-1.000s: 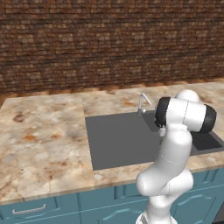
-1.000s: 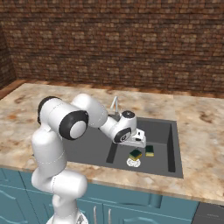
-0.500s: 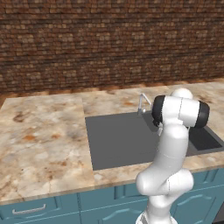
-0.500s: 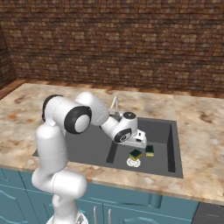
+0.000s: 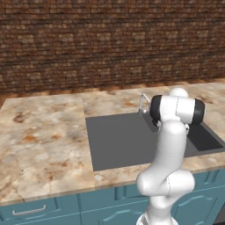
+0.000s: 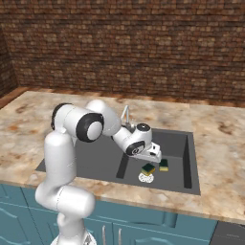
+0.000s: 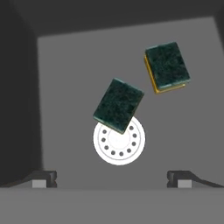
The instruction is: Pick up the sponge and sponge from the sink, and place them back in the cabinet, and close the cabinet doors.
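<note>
Two sponges lie green face up on the floor of the dark grey sink (image 6: 100,160). One sponge (image 7: 119,105) (image 6: 148,169) overlaps the rim of the round white drain (image 7: 119,142). The other sponge (image 7: 167,66) (image 6: 163,164) lies just beyond it, showing a yellow edge. My gripper (image 7: 113,179) (image 6: 152,155) hangs open a little above them inside the basin, pointing down, with nothing between its fingertips (image 7: 43,178). The cabinet and the cabinet doors are in view.
A small silver faucet (image 6: 125,114) (image 5: 143,103) stands at the sink's back edge. Tan marble counter (image 5: 44,136) frames the basin, with a brick wall behind. Low teal drawers (image 5: 26,211) run under the counter. The sink's walls stand close around the hand.
The arm's elbow has swung sideways while the hand stays over the two sponges, a touch lower. The sponges have not moved and the jaws stay wide.
</note>
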{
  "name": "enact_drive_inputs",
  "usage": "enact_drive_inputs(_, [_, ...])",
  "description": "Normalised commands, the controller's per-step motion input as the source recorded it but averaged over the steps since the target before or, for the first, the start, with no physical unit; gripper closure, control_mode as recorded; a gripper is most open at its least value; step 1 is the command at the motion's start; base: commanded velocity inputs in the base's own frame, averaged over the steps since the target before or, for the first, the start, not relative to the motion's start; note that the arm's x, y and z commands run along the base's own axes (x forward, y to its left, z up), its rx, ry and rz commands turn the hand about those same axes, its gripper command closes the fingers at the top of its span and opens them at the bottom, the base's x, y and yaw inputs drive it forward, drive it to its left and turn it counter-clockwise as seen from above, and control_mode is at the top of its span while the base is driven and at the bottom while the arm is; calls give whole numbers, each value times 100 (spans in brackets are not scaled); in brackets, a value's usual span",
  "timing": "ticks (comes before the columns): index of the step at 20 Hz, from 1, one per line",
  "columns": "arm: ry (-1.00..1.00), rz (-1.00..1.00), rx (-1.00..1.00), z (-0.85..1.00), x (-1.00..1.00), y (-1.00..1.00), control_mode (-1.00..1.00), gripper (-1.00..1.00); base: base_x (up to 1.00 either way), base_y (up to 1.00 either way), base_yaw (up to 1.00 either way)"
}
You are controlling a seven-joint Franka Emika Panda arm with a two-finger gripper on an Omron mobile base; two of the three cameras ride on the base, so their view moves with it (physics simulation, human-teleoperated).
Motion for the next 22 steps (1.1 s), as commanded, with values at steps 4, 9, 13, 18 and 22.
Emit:
enact_drive_inputs(4, [0, -3, 0, -13, 22, -6, -100, -100, 0, 0, 0])
enact_drive_inputs(9, [0, -4, 0, -15, 21, -7, -100, -100, 0, 0, 0])
enact_drive_inputs(13, [0, -3, 0, -18, 18, -8, -100, -100, 0, 0, 0])
enact_drive_inputs(18, [0, -3, 1, -22, 14, -10, -100, -100, 0, 0, 0])
enact_drive_inputs(22, [0, -1, 0, -21, 5, -7, -100, -100, 0, 0, 0])
